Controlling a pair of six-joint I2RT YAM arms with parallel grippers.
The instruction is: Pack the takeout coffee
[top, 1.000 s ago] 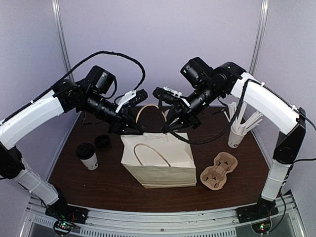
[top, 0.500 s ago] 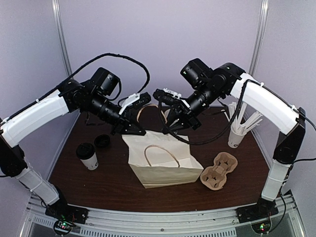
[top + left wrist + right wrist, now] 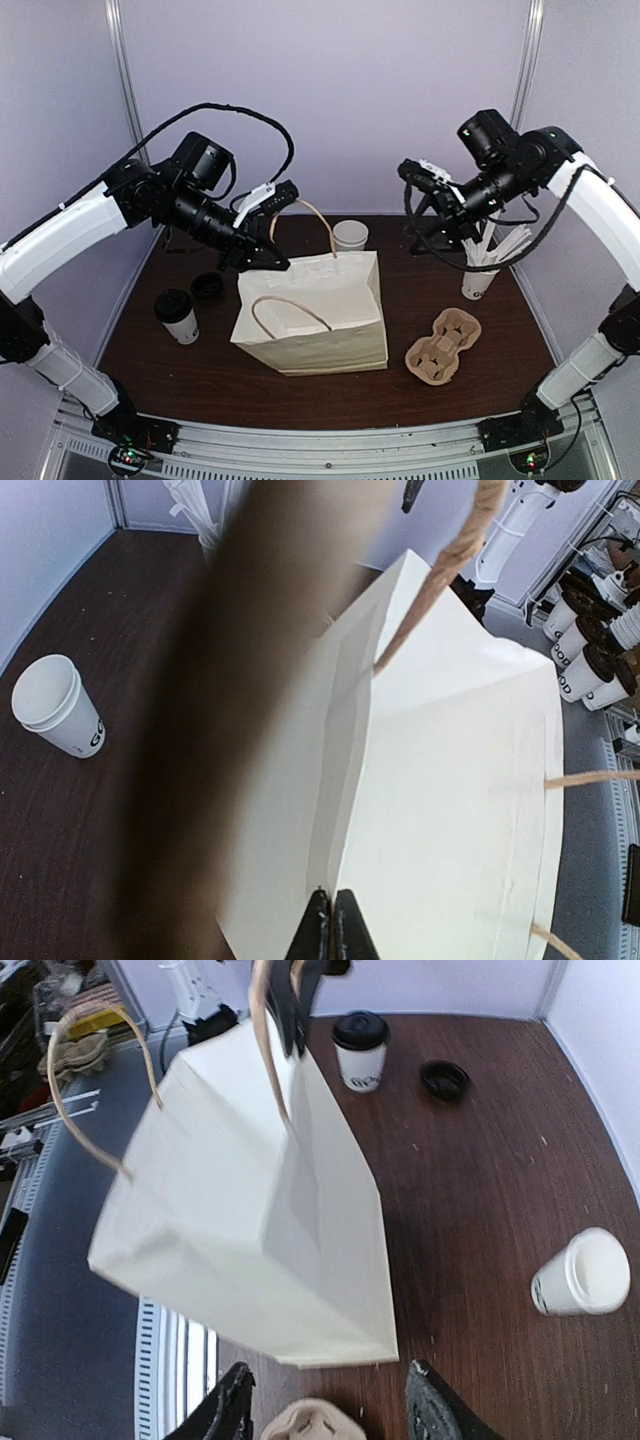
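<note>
Near the desk's left edge stands a lidded coffee cup (image 3: 177, 315), with a loose black lid (image 3: 208, 286) lying just behind it. The left claw (image 3: 331, 920) is pinched tight on the top rim of the paper bag (image 3: 320, 320), which stands mid-desk. Behind the bag, toward the far edge, sits an open white cup (image 3: 350, 235). A pulp carrier (image 3: 443, 346) lies right of the bag, and a cup of white sticks (image 3: 478, 280) stands near the right edge. Above it the right claw (image 3: 330, 1405) is spread wide, holding nothing.

Cup (image 3: 177, 316) left of bag (image 3: 315, 320), carrier (image 3: 443, 346) right, second cup (image 3: 350, 235) seemingly behind.
</note>
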